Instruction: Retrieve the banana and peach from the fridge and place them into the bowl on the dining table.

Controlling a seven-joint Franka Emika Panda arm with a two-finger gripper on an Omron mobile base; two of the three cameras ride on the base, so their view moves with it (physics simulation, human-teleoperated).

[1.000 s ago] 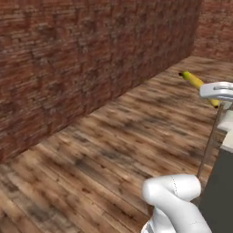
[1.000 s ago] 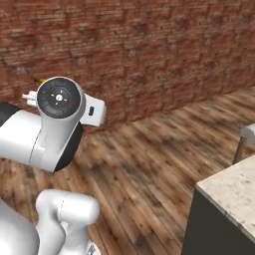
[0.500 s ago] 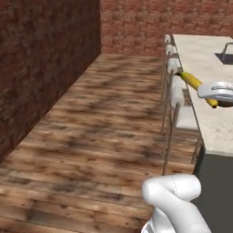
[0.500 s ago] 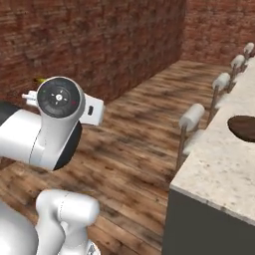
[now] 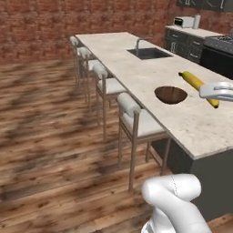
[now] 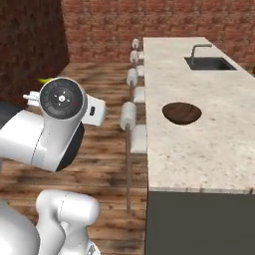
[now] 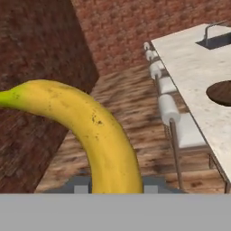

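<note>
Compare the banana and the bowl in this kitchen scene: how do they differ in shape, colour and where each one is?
The banana is long, curved and yellow; the bowl is round, shallow and dark brown. The banana is held up in the gripper, shut on it, while the bowl rests on the speckled dining table. The bowl is empty; the banana is not yet in it.

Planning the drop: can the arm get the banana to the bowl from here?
Probably not; the base must drive closer first. The bowl sits empty on bare table top, the banana held well short of it, out over the floor, nothing between.
</note>
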